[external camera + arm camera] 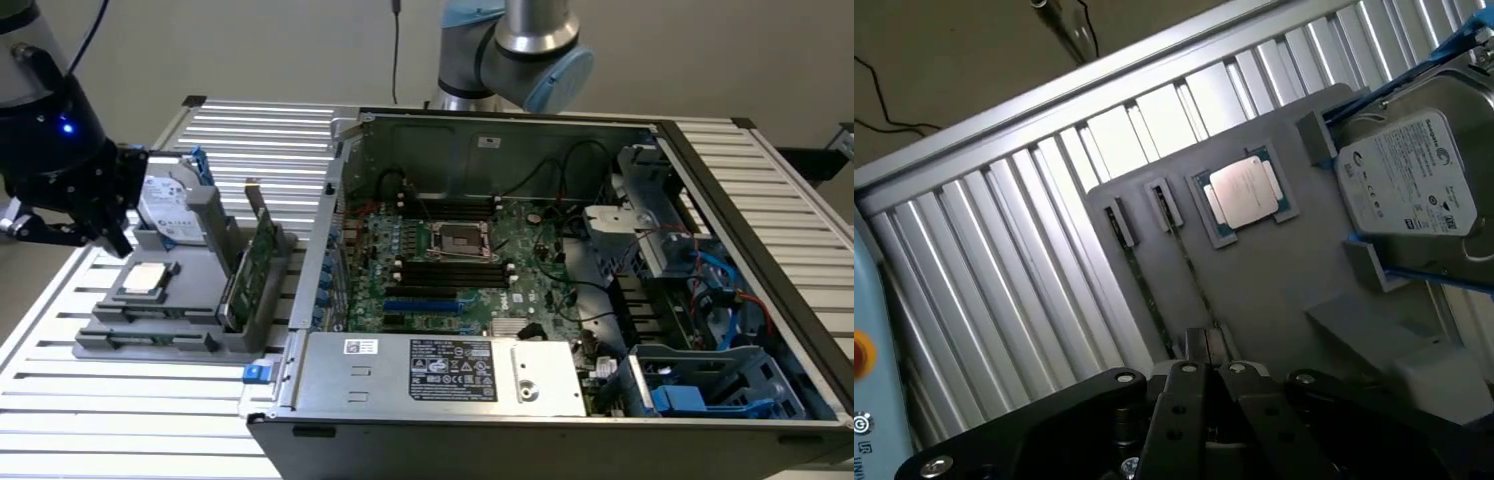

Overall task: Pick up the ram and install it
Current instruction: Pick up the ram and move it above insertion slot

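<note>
Ribbed aluminium worktop (pixel 120 420), pale wall behind. Grey fixture tray (pixel 187 335) set toward the worktop edge at the exterior view's left, probably to keep parts in fixed, reachable spots beside the machine. Open computer case (pixel 747 300) across the middle of the worktop and out to the exterior view's right, lid off, motherboard (pixel 534 290) facing up for access from above.

Task piece, the ram (pixel 254 265): two sticks, each standing on its long edge in a narrow slot at the tray's front in the exterior view. Upright with top edge free, seemingly to offer a narrow pinch from above. Untouched.

Black gripper (pixel 114 238) hanging over the tray side away from the case, well apart from the ram. Fingers (pixel 1192 350) pressed together in the wrist view, nothing between them.

Beyond the ram in the exterior view: hard drive (pixel 167 205) in a blue bracket, propped at a tilt, and processor chip (pixel 144 280) lying flat in its recess. The two ram sticks in their slots just beside the chip in the wrist view.

Likely obstacles to seating the stick:
- case wall (pixel 331 200) just beside the tray
- black cables (pixel 574 165) looping over the board
- blue drive cage (pixel 694 375) at the case's near corner
- power supply (pixel 400 350) along the case's near edge

Long dark memory slots (pixel 454 272) just beside the processor socket (pixel 461 240), apparently unobstructed from above.
</note>
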Motion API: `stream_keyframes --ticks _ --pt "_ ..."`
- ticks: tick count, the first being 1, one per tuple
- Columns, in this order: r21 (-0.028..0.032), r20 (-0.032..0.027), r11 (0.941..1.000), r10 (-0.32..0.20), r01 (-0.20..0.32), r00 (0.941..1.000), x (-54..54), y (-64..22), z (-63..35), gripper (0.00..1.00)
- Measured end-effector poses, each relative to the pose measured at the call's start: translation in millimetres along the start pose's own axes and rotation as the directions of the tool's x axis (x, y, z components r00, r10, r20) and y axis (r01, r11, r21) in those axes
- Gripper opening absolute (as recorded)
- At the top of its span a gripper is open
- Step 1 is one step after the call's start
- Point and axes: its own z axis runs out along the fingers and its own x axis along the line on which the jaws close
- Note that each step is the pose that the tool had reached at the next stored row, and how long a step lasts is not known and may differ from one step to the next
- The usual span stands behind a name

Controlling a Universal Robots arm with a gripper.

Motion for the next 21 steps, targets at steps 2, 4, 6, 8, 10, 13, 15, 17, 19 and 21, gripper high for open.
stream_keyframes --ticks 2,4,6,8,10,13,15,17,19,21 --pt "0.0004 -0.0017 0.9994 -0.035 0.035 0.9994 0.0 -0.1 1.7 0.11" --pt "0.0008 -0.0035 0.9974 -0.072 0.072 0.9974 0.0 -0.2 3.5 0.11" --pt "0.0011 -0.0052 0.9942 -0.108 0.108 0.9942 -0.1 -0.2 5.4 0.11" --pt "0.0014 -0.0069 0.9896 -0.144 0.144 0.9896 -0.1 -0.4 7.5 0.11" --pt "0.0021 -0.0085 0.9838 -0.179 0.179 0.9838 -0.1 -0.5 9.8 0.11" --pt "0.003 -0.011 0.9726 -0.233 0.233 0.9725 -0.2 -0.6 13.2 0.11" --pt "0.0033 -0.0121 0.9631 -0.269 0.269 0.9631 -0.2 -0.7 15.4 0.11" --pt "0.0038 -0.0109 0.9529 -0.303 0.303 0.9528 -0.2 -0.8 17.1 0.11" --pt "0.0042 -0.0064 0.9423 -0.335 0.335 0.9423 -0.2 -0.7 18.0 0.11" --pt "0.0049 0.0 0.9398 -0.342 0.342 0.9398 1.1 -1.1 18.1 0.11"
